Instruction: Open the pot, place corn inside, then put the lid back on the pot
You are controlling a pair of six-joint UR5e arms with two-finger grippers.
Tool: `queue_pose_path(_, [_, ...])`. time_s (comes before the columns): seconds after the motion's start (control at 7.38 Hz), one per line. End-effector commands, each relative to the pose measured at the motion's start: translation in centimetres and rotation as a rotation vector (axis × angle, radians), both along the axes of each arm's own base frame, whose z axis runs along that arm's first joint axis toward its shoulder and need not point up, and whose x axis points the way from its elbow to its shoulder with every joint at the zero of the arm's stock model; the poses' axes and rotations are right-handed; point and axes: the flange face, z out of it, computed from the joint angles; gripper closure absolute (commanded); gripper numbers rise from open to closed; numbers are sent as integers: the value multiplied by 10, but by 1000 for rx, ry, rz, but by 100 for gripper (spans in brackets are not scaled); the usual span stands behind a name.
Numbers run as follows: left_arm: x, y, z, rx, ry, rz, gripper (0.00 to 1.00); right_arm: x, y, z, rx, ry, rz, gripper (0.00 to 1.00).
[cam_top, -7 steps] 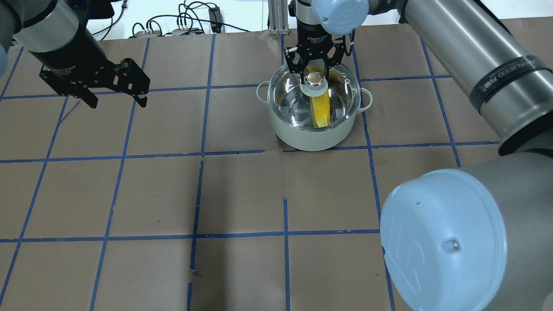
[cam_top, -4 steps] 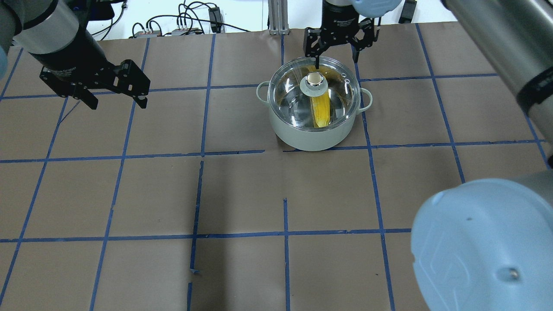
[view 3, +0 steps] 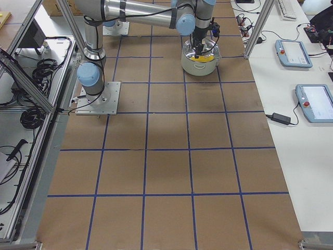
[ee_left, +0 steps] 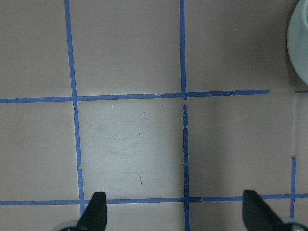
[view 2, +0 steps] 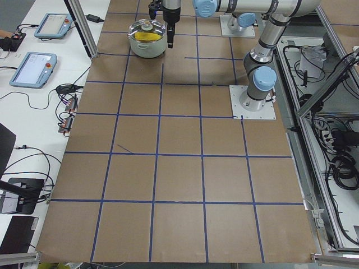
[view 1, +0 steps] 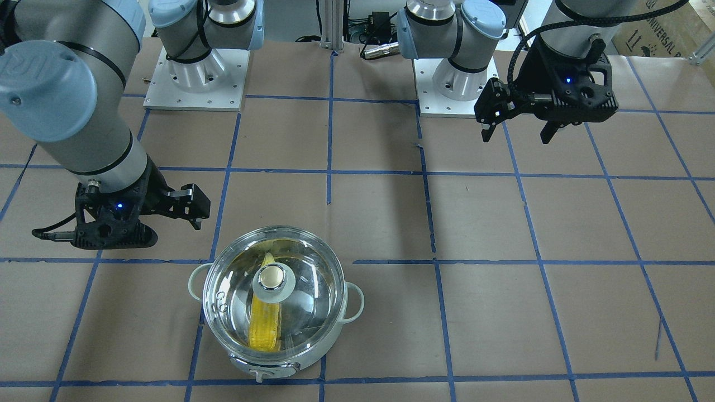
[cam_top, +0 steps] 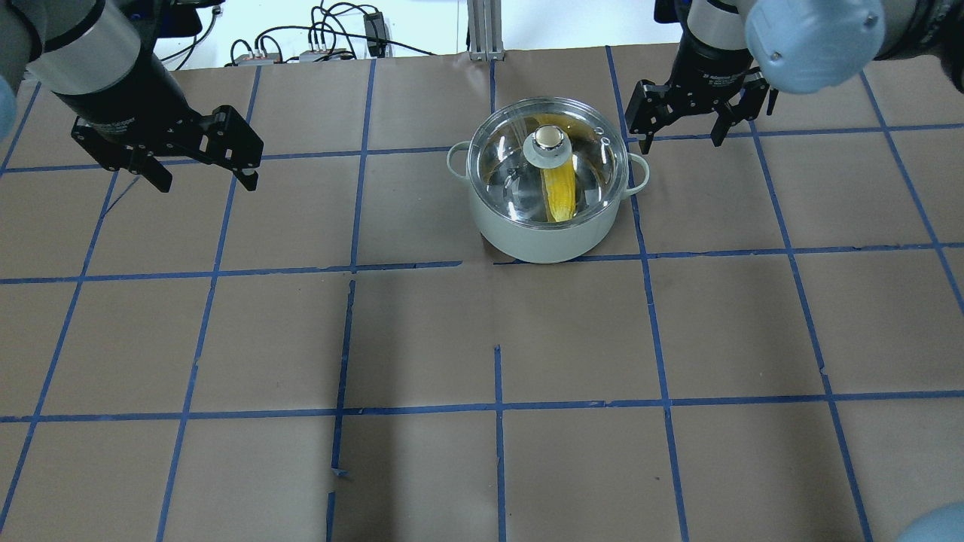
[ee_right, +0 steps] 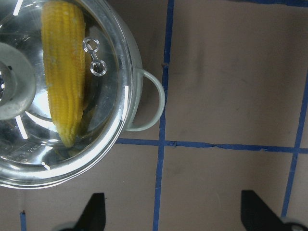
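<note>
the round steel pot with the pale mint-white body (cam_top: 544, 242) stands on the brown-papered table (cam_top: 422, 339), in the far half and a little right of centre as the overhead camera sees it; the clear domed glass lid with the tan knob (cam_top: 547, 150) sits on its rim and covers it fully; through the glass the yellow tapered corn cob (cam_top: 561, 197) lies inside the pot, running near to far under the knob; from the front camera the pot's small control tab (view 1: 262, 371) points away from the robot's bases.

the right end effector (cam_top: 678, 143) hangs just past the pot's right loop handle (cam_top: 639, 172), to the right and slightly farther back, touching neither pot nor lid; its fingers are spread wide with nothing between them, and its wrist camera looks down on that handle and the lidded rim beside it.

the left end effector (cam_top: 207, 181) is well apart at the far left, above bare paper and blue tape lines (cam_top: 354, 211); its fingers too are spread wide and carry nothing.
</note>
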Motion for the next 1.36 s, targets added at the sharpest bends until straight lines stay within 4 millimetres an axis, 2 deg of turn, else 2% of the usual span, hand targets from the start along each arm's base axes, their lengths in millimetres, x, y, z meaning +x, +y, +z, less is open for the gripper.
queue_pose_path(0.0, [0, -2, -1, 22, 1, 2, 0, -5, 0, 14, -53, -1, -3, 0])
queue_pose_path(0.14, [0, -3, -1, 22, 1, 2, 0, -5, -3, 23, -71, 0, -6, 0])
queue_pose_path(0.41, [0, -7, -14, 38, 5, 1, 0, -5, -4, 25, -76, -3, -19, 0])
queue_pose_path(0.68, [-3, 4, -6, 31, 3, -5, 0, -5, -5, 24, -75, -6, -19, 0])
queue_pose_path(1.22, [-5, 10, -4, 29, 4, -11, 0, -1, -4, 21, -70, -26, -17, 0])
